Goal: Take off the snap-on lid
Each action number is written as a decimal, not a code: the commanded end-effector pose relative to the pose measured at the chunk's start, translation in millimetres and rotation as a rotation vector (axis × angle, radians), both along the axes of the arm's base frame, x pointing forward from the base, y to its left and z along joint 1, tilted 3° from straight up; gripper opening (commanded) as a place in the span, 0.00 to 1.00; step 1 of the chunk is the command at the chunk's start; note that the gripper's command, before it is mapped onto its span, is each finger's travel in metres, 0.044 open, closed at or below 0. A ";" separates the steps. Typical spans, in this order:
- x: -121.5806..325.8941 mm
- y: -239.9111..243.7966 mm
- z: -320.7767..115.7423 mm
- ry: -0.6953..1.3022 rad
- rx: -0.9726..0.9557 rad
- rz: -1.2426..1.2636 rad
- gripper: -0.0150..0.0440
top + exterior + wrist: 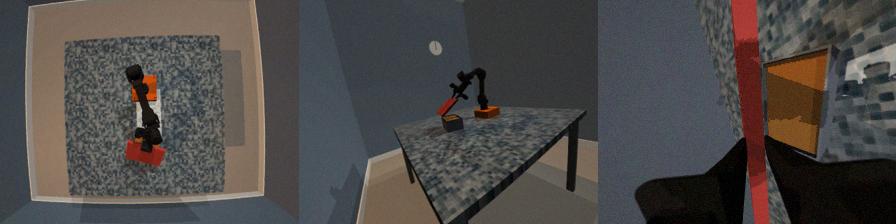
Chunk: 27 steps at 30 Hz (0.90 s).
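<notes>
Lid state: the red lid [143,154] [447,107] [748,75] was off the storage box [138,139] [453,125] [835,95], whose orange-brown inside showed in the wrist view. I took this to mean that the snap fit had been beaten and the laying-down half of the task remained.

Grip: my gripper [147,146] [454,98] [754,140] was clamped on the lid, one finger on either side of it. The lid slanted steeply, its upper end at my fingertips and its lower end close to the box rim. Whether that end touched the rim, I could not tell from the exterior view.

Box: it stood upright on the table [102,102] [503,142] [868,30], in front of the orange block [151,81] [494,111] under my arm [144,98] [482,85]. Whether it had kept its starting place could not be judged from its pose alone.

Orientation: a broad red face showed from above. I judged it likely to be the lid's top, but not certainly so.

Next, in my judgement: carry the lid outward, well apart from the box, then level it with the top up and lower it before letting go. Main risks: the low edge catching the rim and shoving the box, or the lid pivoting in my narrow grip. A release at this slant would probably drop it askew or flip it over.
</notes>
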<state>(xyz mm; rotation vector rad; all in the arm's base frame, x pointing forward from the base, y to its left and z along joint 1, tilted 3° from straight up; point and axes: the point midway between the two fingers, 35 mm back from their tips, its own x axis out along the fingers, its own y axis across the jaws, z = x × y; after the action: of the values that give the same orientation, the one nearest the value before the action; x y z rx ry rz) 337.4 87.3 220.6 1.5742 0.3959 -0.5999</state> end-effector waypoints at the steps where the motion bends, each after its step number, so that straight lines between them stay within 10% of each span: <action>1: 0.6 0.0 6.6 -0.018 0.004 -0.001 0.25; 27: -5.3 -22.3 -2.3 -0.017 0.002 -0.001 0.25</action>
<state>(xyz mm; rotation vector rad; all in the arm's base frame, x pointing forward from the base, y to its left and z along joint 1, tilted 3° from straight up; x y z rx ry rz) 333.8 70.2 212.4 1.5718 0.3967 -0.6048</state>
